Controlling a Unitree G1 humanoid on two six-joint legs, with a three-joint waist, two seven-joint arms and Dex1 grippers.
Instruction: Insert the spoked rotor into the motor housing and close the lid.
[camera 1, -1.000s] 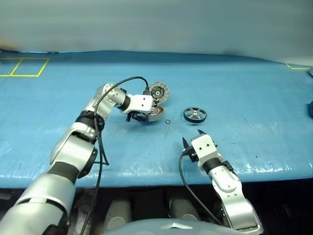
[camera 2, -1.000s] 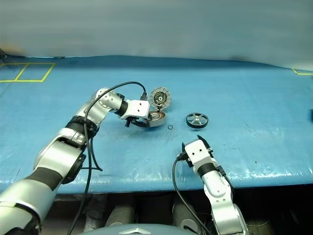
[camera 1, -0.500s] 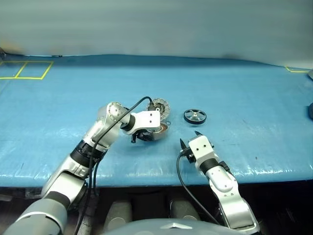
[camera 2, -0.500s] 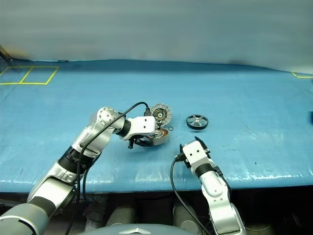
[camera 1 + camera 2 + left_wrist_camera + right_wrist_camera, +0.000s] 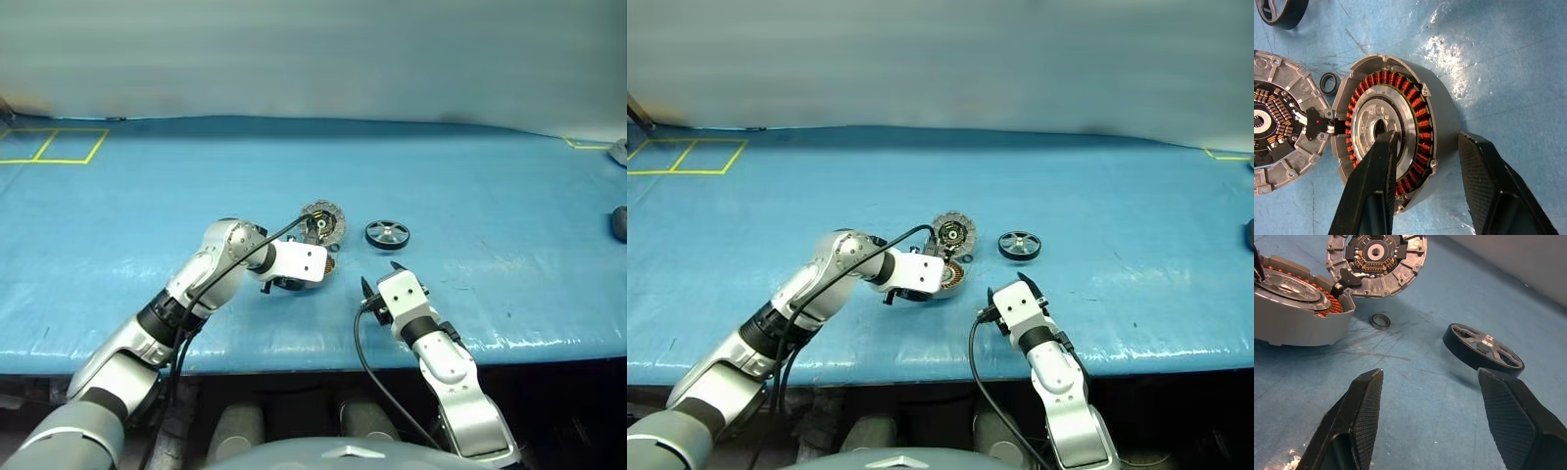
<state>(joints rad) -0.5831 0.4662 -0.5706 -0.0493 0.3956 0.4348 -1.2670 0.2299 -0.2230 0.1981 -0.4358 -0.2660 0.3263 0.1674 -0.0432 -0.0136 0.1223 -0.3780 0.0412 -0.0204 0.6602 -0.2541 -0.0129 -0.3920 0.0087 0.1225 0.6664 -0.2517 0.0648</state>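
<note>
The motor housing (image 5: 1442,105), a silver case with copper windings, lies open on the blue table. Its lid (image 5: 1278,127) stands hinged at its far side, inner face showing (image 5: 322,221). My left gripper (image 5: 1427,139) straddles the housing's near wall, one finger over the silver centre and the other outside, a small gap off the wall; its jaws are open. The spoked rotor (image 5: 388,233) lies flat to the right of the lid. My right gripper (image 5: 1431,374) hovers open and empty near the table's front, short of the rotor (image 5: 1484,348).
A tiny dark ring (image 5: 1380,321) lies beside the hinge between housing and lid. A yellow tape square (image 5: 49,145) marks the far left of the table (image 5: 490,176). Two dark objects (image 5: 618,222) sit at the right edge.
My left arm has dragged the housing and its lid toward the table's front edge. The rotor and the right gripper have stayed put.
</note>
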